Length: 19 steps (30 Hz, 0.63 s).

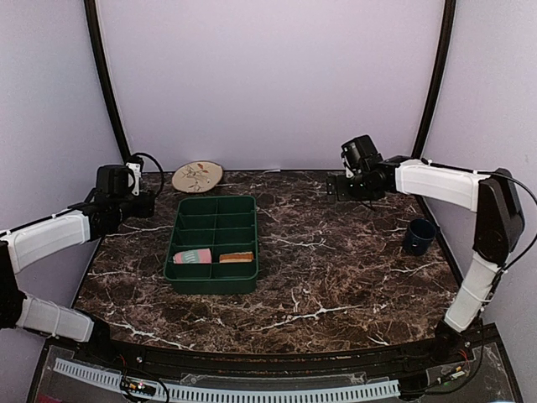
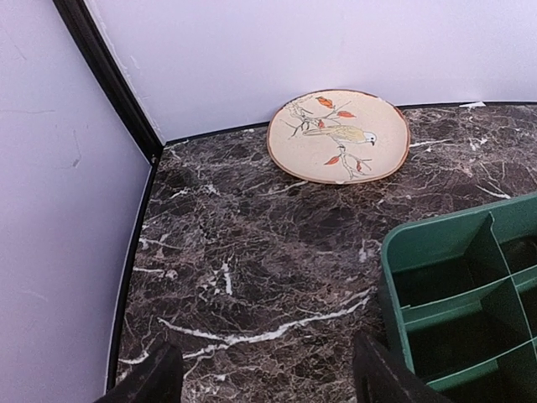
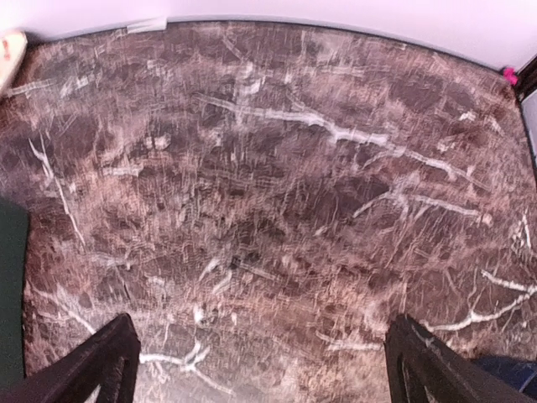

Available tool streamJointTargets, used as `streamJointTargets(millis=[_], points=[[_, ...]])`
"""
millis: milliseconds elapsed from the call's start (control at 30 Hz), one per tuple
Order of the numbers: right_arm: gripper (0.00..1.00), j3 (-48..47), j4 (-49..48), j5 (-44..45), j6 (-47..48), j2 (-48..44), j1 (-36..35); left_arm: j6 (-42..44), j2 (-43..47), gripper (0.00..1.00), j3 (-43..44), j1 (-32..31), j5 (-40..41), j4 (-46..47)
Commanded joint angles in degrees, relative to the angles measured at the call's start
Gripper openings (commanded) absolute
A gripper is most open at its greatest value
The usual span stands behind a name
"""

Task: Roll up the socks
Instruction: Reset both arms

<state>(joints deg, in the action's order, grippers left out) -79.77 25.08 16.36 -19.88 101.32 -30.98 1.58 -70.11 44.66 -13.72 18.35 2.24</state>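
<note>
Right now my left gripper (image 2: pixel 264 382) has its fingers (image 2: pixel 147 379) spread apart, holding nothing, above the marble table (image 2: pixel 252 252) just beside the green tray (image 2: pixel 436 252). My right gripper (image 3: pixel 268 369) stands wide open, empty too, over bare marble. I count two socks, both compact bundles in the tray's second-nearest row: the pink sock (image 1: pixel 192 256) on the left and the tan sock (image 1: pixel 237 257) on the right, in adjoining compartments. One bird plate (image 2: pixel 340 134), one dark mug (image 1: pixel 419 237).

tray (image 2: pixel 470 220) cut off left, mug (image 3: pixel 516 374) barely showing
</note>
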Motion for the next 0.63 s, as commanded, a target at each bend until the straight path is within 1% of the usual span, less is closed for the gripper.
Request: streamJointTargets(millis=[0,167,367,433,600], points=[[1.0,5.13,-6.95,5.15,0.25,-4.88,0.43,-0.97,3.35,0.72,-2.81,2.13,1.46,5.48],[1.0,7.31,-6.54,8.89,-0.58,-6.98,0.66,-0.38,5.19,0.72,-4.41,3.36,1.57,5.38],[1.0,10.01,-9.77,9.41,-0.86,-9.49,0.67,-0.34,6.91,0.73,-6.65,4.17,2.06,6.31],[1.0,10.88,-10.67,9.44,-0.87,-11.88,0.71,-0.52,7.24,0.73,-7.4,4.27,1.96,6.63],[1.0,13.34,-13.46,8.58,-0.81,-14.6,0.93,-0.55,7.85,0.73,-7.96,4.43,2.0,6.7]])
